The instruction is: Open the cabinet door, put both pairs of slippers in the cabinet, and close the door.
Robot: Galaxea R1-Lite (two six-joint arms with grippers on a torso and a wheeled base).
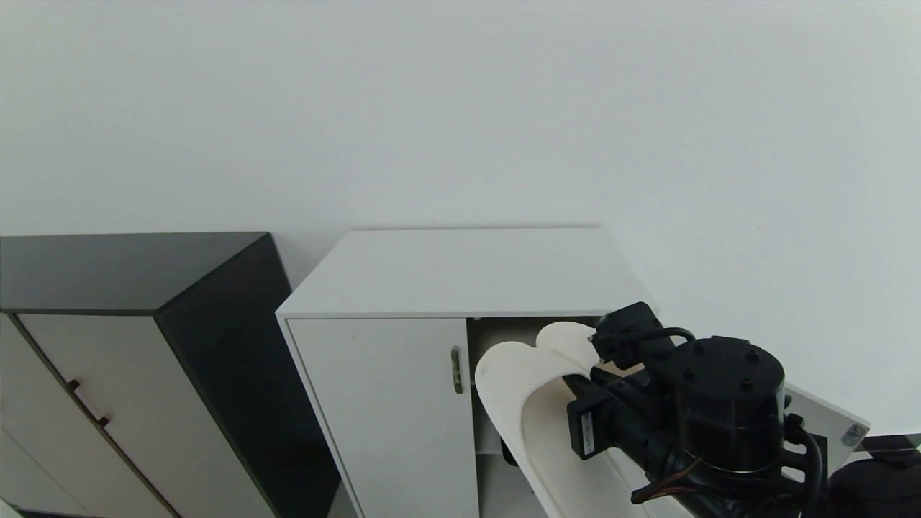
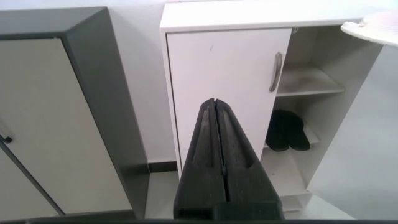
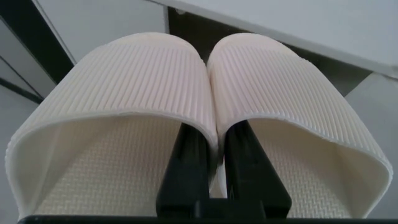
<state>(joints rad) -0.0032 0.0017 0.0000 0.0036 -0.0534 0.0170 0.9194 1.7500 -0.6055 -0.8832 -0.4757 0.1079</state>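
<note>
The white cabinet [image 1: 460, 273] was seen with its right door [image 1: 822, 410] opened. The cream slippers [image 3: 124, 93] were held at the opening, clamped by the right gripper [image 3: 216, 158] and not yet shelved. The black slippers [image 2: 287, 130] were already laid on a shelf inside. The left gripper [image 2: 215, 109] was pressed together, empty. Closing the door was judged still to be done.

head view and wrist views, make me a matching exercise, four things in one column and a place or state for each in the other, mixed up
Things
1. white slippers
2. black slippers
3. left gripper
4. left door

Places or states
A. shut, holding nothing
B. closed
C. on a shelf inside the cabinet
D. clamped in the right gripper, at the cabinet's open side

Pairs: 1-D, 2-C, 3-A, 4-B
</note>
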